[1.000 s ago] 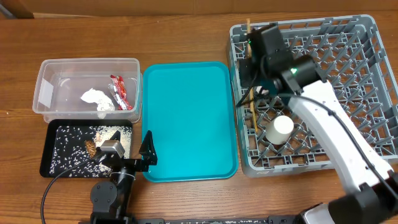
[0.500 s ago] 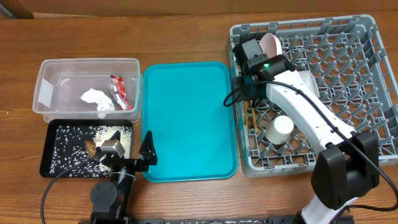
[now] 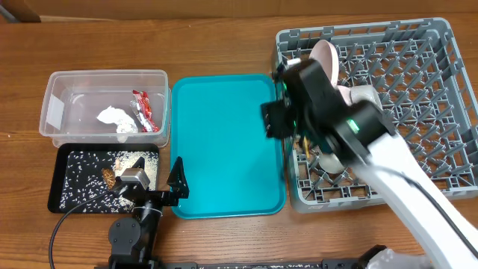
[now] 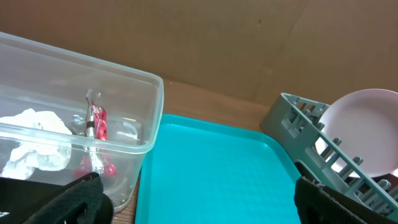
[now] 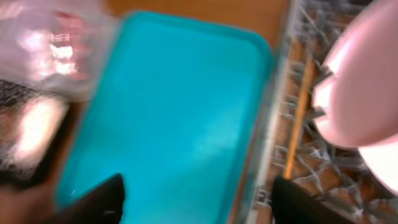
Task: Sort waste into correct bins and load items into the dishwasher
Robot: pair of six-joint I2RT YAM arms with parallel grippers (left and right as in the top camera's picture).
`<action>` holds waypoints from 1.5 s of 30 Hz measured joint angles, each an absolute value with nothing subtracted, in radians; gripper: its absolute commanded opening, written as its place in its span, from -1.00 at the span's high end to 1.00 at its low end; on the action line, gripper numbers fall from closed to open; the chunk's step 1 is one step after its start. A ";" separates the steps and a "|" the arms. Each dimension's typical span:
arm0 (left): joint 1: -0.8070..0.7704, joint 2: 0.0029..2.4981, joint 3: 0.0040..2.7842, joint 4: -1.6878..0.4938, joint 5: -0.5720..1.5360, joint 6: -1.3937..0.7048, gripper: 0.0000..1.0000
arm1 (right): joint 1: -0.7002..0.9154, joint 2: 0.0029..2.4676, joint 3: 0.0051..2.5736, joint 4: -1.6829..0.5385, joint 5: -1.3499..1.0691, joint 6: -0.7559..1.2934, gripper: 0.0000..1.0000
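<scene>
The grey dishwasher rack [image 3: 418,90] stands at the right. A pale bowl [image 3: 325,54] leans on edge at its back left corner, also showing as the bowl [image 5: 360,87]. A wooden chopstick [image 5: 301,106] lies in the rack's left column. My right gripper [image 5: 205,199] is open with nothing in it, over the teal tray's right rim beside the rack; overhead the right gripper [image 3: 270,119] is blurred. The clear bin [image 3: 108,108] holds a white napkin [image 3: 116,119] and a red wrapper [image 3: 142,108]. The black bin [image 3: 75,179] holds rice. My left gripper [image 4: 199,208] rests open at the front.
A teal tray [image 3: 224,142] lies bare between the bins and the rack. My right arm covers the rack's front left part, hiding what stands there. Brown wall boards rise behind the table in the left wrist view.
My right gripper has opened and swung from inside the rack's left side out toward the teal tray, leaving the chopstick lying in the rack. The left arm has not moved.
</scene>
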State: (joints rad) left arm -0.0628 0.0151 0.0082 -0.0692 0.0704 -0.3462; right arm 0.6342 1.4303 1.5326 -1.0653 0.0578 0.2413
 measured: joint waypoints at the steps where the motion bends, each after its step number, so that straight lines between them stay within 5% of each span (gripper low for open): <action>1: -0.063 0.015 0.008 -0.069 0.070 -0.346 -1.00 | 0.659 1.391 1.533 -1.066 0.054 0.233 -1.00; 16: -0.063 0.015 0.008 -0.069 0.070 -0.346 -1.00 | 0.740 1.226 1.539 -1.210 0.024 0.234 -1.00; 28: -0.063 0.015 0.008 -0.069 0.070 -0.346 -1.00 | 0.681 1.003 1.512 -0.910 0.239 0.133 -0.99; 37: -0.063 0.015 0.008 -0.069 0.070 -0.346 -1.00 | 0.446 0.798 1.106 -0.627 0.081 0.067 -1.00; 45: -0.063 0.015 0.008 -0.069 0.070 -0.346 -1.00 | 0.353 0.542 0.772 -0.593 0.022 0.103 -1.00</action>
State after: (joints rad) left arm -0.0628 0.0151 0.0082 -0.0692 0.0704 -0.3462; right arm 0.3534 0.5415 0.7719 -0.5930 0.0216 0.1032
